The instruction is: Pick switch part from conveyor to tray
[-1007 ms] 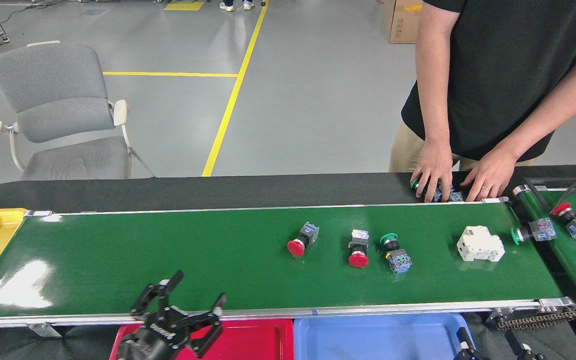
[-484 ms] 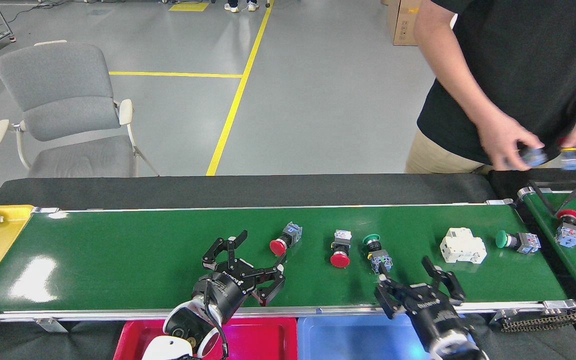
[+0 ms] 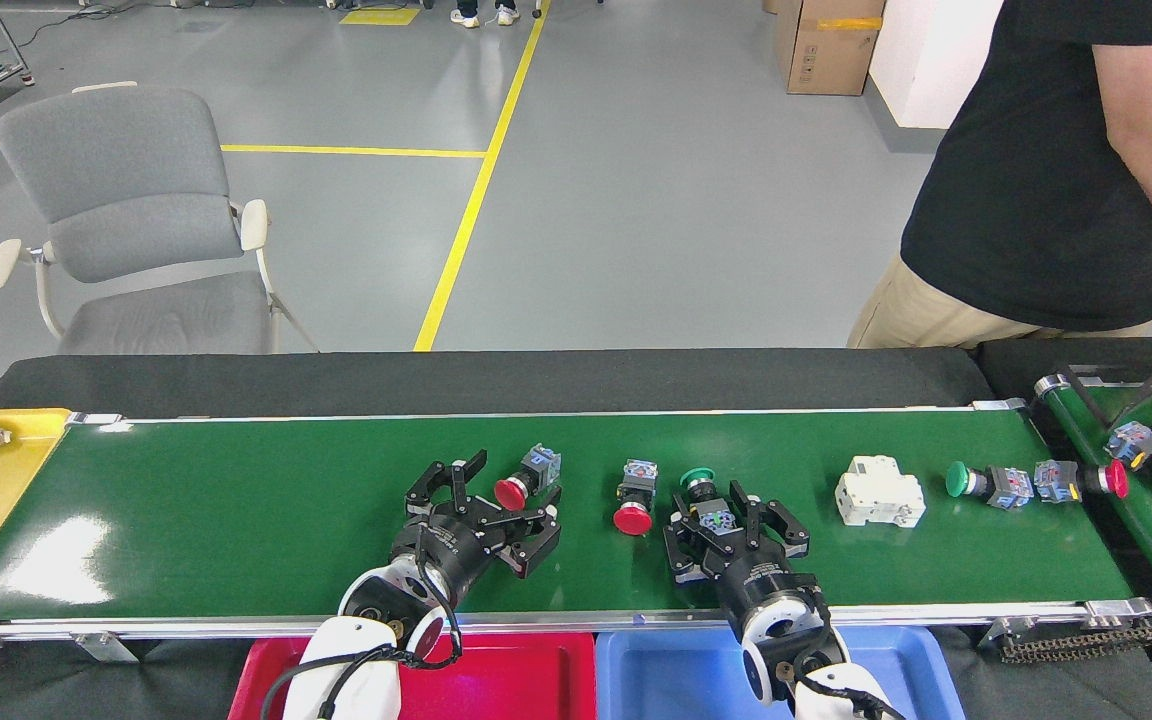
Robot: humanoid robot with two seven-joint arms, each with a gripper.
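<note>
Because switch parts ride the conveyor [image 3: 236, 500] in a loose row along its middle, you have both arms reaching over its near rail at once. Your left tool [image 3: 491, 500] is spread, fingers flanking a red mushroom-head switch [image 3: 526, 477] without touching. Your right tool [image 3: 731, 525] is spread around the blue block of a green-capped switch [image 3: 701, 488], apparently not closed. Glossy belt, silver rails; the parts are small, hard plastic, round caps on boxy bodies, so judge them liable to roll. Red tray [image 3: 506, 680] and blue tray [image 3: 676, 670] wait below the near edge.
</note>
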